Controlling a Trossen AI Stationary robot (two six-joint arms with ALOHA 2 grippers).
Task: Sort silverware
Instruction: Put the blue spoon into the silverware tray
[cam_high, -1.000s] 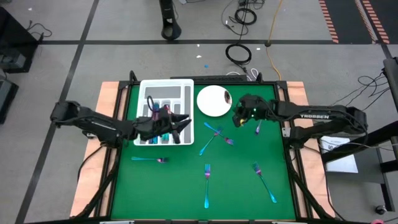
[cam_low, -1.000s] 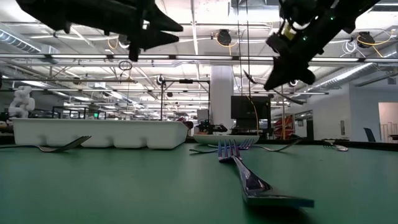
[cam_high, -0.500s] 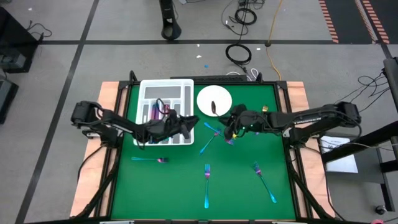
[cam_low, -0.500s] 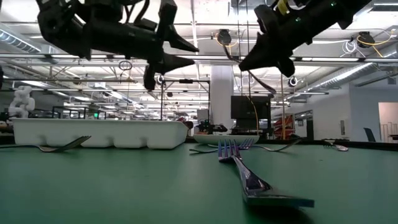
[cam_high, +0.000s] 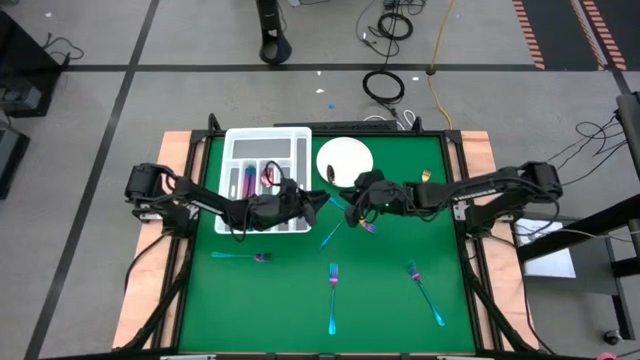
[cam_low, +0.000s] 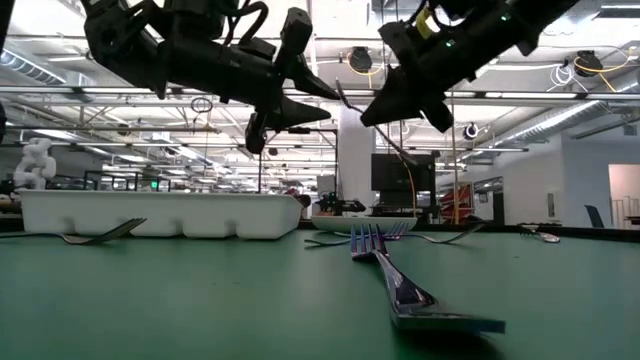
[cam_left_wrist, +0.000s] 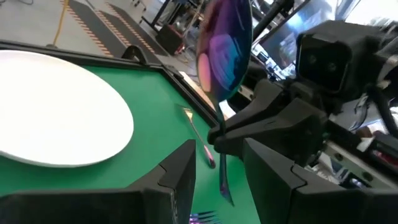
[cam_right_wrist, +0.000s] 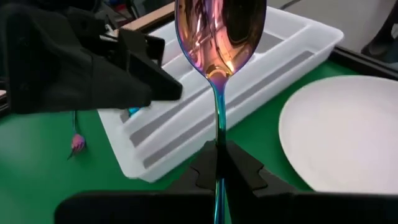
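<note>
Right gripper (cam_right_wrist: 217, 163) is pinching the thin iridescent metal spoon (cam_right_wrist: 219, 37) upright beside the white divided tray (cam_right_wrist: 273, 46), facing the left gripper's (cam_left_wrist: 217, 171) parted fingers; a misaligned handover risks dropping it.

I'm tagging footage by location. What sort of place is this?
Probably a large robotics lab or industrial workshop: an open ceiling with pipes and strip lights, cables coiled on a grey taped floor, and a green work table with two arms mounted.
</note>
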